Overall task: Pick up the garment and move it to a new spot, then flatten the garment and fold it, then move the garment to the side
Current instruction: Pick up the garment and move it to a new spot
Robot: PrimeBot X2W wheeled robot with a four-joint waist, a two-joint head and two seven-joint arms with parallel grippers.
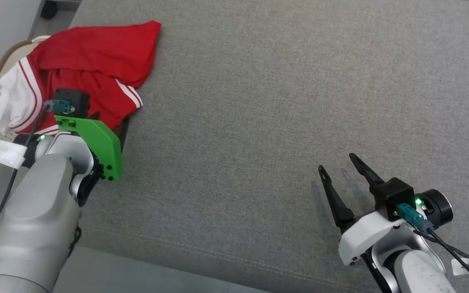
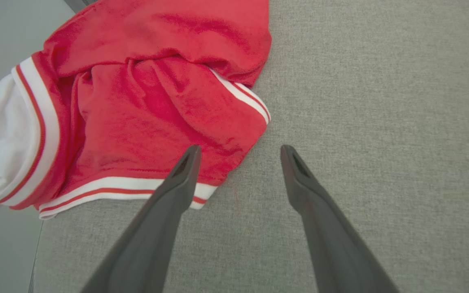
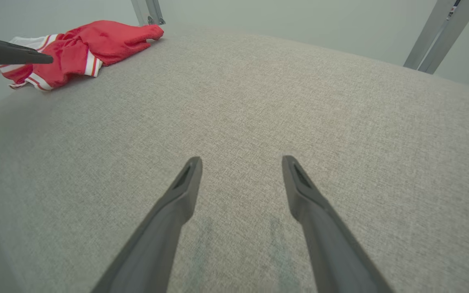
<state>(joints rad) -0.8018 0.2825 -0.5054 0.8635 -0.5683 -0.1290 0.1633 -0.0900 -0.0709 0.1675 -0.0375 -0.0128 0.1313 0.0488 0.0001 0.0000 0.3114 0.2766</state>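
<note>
**Item:** garment [image 1: 92, 61], red with white striped trim and a white part. It is bunched at 10 o'clock on the grey table [image 1: 259, 101], at the far left corner. The white part appears to spill over the left edge.

**Step in hand, as judged:** the first pick-up.
- Bring the left pincer [image 2: 238, 152] down toward 11 o'clock, so both fingers straddle a raised red fold rather than the thin striped hem alone.
- Close fully on that fold.
- Lift until the overhanging white part clears the edge, then carry toward 3 o'clock, where bare table lies.

**Left pincer:** jaws wide apart, holding nothing. In the left wrist view one fingertip [image 2: 187, 162] lies over the hem and the other over bare table at 3 o'clock of it. Whether it touches the cloth cannot be told.

**Right pincer** [image 1: 335, 161]: at 4 o'clock, well apart from the garment. Its jaws are wide apart and empty, over bare table.
</note>
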